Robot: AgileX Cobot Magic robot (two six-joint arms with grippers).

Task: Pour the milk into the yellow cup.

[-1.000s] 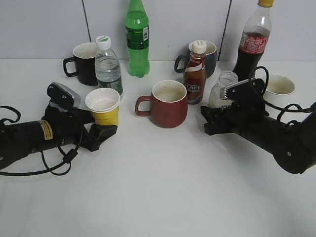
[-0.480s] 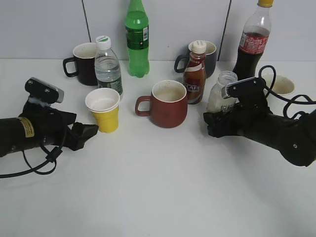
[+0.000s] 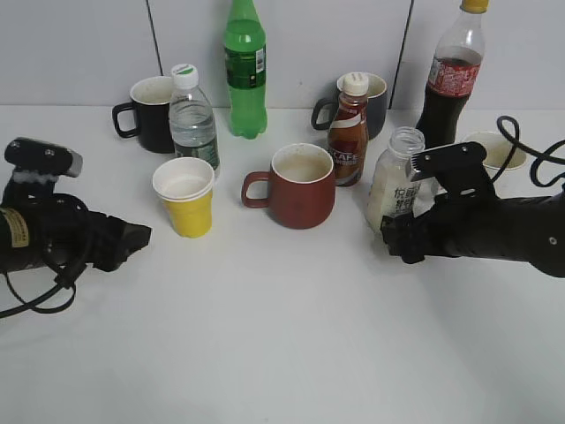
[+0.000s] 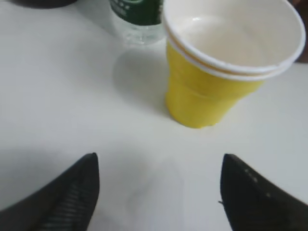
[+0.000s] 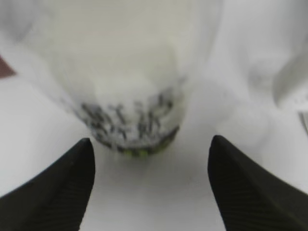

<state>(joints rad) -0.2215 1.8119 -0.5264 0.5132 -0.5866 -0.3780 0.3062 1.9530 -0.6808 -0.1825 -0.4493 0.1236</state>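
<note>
Since a second ago the left arm has drawn back from the yellow cup (image 3: 186, 196), which it had been touching, and now lies well to the cup's left, while the right arm has pulled back and swung its gripper round so the milk (image 3: 395, 181) shows almost whole. Taking the red mug (image 3: 301, 185) as the landmark: the table (image 3: 282, 353) spreads bare in front of it; the right gripper (image 3: 408, 243) lies to its right, just in front of the milk; the left gripper (image 3: 132, 241) lies far to its left, beyond the cup. The milk stands upright and uncapped right of the mug, just beside the brown bottle (image 3: 349, 130). The cup stands upright, just left of the mug's handle, with the water bottle (image 3: 193, 117) close behind it. In the right wrist view the fingers (image 5: 57, 190) are spread wide with the milk (image 5: 130, 82) ahead of them, not yet between them, and nothing is pinched. In the left wrist view the fingers (image 4: 62, 192) are likewise spread and empty, the cup (image 4: 226, 62) standing ahead and free. The risks, as I judge them: the open bottle could be nudged over by an off-centre approach and spill; a carry across to the cup must pass the mug, which could be clipped; and the light paper cup, unheld, could tip under the stream or a touch of the neck
</note>
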